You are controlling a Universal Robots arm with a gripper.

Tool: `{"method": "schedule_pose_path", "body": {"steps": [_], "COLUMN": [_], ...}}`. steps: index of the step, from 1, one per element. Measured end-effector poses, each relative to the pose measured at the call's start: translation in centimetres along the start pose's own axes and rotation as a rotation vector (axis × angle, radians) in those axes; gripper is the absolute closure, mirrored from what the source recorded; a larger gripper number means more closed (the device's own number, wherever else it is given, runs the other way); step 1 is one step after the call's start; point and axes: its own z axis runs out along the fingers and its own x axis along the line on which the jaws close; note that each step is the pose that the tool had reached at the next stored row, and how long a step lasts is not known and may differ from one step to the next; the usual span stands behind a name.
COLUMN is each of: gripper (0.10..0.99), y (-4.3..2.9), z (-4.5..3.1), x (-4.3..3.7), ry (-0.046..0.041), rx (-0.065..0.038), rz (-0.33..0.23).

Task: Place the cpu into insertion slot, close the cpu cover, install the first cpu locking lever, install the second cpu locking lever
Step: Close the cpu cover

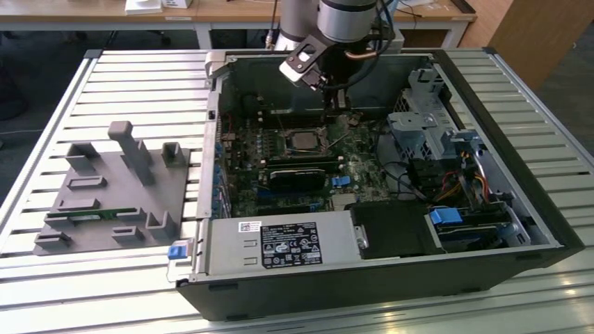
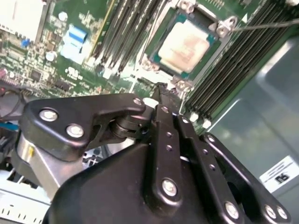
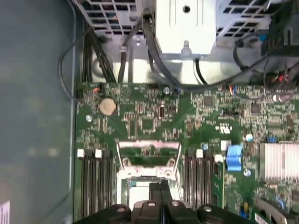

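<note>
**Cpu seated, cover not yet closed**

I see the cpu (image 2: pixel 187 43) lying in the insertion slot (image 2: pixel 154 51). The cpu cover (image 3: pixel 148 145) looks flipped back, and a locking lever (image 2: pixel 266 24) looks unlatched. My gripper (image 3: pixel 160 186) hovers just above the socket, clenched on nothing.

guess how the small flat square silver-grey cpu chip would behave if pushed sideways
The square silver-grey cpu chip sits recessed in the silver-rimmed square socket, so a sideways push would probably just meet the rim. Flat and thin, it shouldn't roll or tip; likely light.
</note>
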Motion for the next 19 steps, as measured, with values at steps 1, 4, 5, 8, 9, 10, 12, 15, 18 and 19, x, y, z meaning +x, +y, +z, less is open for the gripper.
{"method": "schedule_pose_path", "body": {"steps": [1, 4, 5, 8, 9, 10, 12, 15, 18, 19], "gripper": [0.980, 0.980, 0.980, 0.980, 0.980, 0.980, 0.980, 0.980, 0.980, 0.980], "y": [0.33, 0.68, 0.73, 0.96, 1.10, 1.33, 1.77, 2.42, 2.98, 3.14], "z": [0.02, 0.05, 0.06, 0.08, 0.10, 0.11, 0.15, 0.18, 0.20, 0.21], "x": [0.01, 0.05, 0.06, 0.07, 0.07, 0.08, 0.12, 0.19, 0.29, 0.33], "ry": [0.0016, 0.0059, 0.0073, 0.0087, 0.0087, 0.0087, 0.0087, 0.0087, 0.0086, 0.0086], "rx": [0.003, 0.006, 0.006, 0.006, 0.006, 0.006, 0.006, 0.007, 0.007, 0.007], "rz": [-0.001, -0.010, -0.015, -0.032, -0.034, -0.035, -0.035, -0.036, -0.037, -0.037]}}
